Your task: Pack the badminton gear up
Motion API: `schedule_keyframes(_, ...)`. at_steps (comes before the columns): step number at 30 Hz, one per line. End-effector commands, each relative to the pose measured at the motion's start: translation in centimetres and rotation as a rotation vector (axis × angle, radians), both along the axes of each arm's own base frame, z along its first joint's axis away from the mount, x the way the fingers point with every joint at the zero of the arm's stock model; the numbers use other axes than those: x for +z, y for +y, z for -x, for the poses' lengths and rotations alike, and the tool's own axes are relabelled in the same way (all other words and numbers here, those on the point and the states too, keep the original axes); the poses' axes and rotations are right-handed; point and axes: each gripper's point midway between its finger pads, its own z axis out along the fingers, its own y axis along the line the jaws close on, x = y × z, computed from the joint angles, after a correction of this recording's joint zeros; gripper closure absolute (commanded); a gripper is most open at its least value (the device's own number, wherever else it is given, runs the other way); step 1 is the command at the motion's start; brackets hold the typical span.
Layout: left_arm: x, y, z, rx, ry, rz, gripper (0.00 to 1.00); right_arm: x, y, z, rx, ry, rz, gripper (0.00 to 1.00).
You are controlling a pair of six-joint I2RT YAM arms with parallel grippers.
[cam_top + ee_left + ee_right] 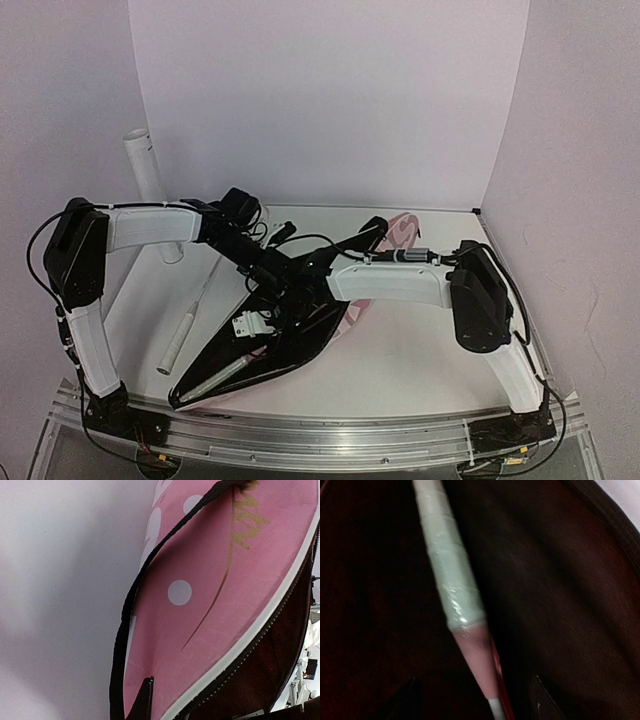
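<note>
White tape wraps the handle of the first racket [452, 580], which lies inside the pink bag [395, 235] on its dark lining, handle toward the near edge. We see the right fingers [540, 697] spread wide to either side of that handle, above it and not touching it. The second racket [185, 325] lies outside the bag on the surface [420, 370], just to its left, handle also toward the near edge. Behind it we find the white tube [150, 180] standing near the back-left corner. The bag's flap is raised, and the left fingers [146, 700] are closed on its zipped rim, with the black strap [125, 630] running close beside them. We see the left arm [150, 225] reach in from the left, elbow bent, its wrist over the left side of the bag's middle. The right arm [390, 280] stretches leftward with its wrist dipped into the bag's open mouth, so both arms crowd the opening
</note>
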Motion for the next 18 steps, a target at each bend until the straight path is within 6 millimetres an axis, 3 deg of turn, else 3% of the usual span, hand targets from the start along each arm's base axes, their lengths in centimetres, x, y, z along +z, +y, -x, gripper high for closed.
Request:
schedule_keyframes(1, 2.6, 0.0, -0.8, 0.049, -0.02, 0.029, 1.0, 8.1, 1.9, -0.9, -0.097, -0.02, -0.164, 0.26)
schedule_keyframes(6, 4.3, -0.5, -3.2, 0.11, -0.085, 0.025, 1.0, 14.4, 2.9, -1.5, -0.169, -0.038, -0.331, 0.26)
schedule_keyframes(10, 5.4, -1.2, -4.9, 0.154, -0.106, 0.056, 1.0, 18.7, 2.2, -1.8, -0.251, -0.04, -0.438, 0.26)
schedule_keyframes(13, 6.5, -1.8, -6.5, 0.185, -0.123, 0.091, 1.0, 21.2, 0.9, -2.4, -0.355, -0.025, -0.511, 0.26)
schedule_keyframes(18, 7.3, -3.3, -7.6, 0.193, -0.108, 0.16, 1.0, 23.2, -1.7, -2.6, -0.516, 0.049, -0.567, 0.27)
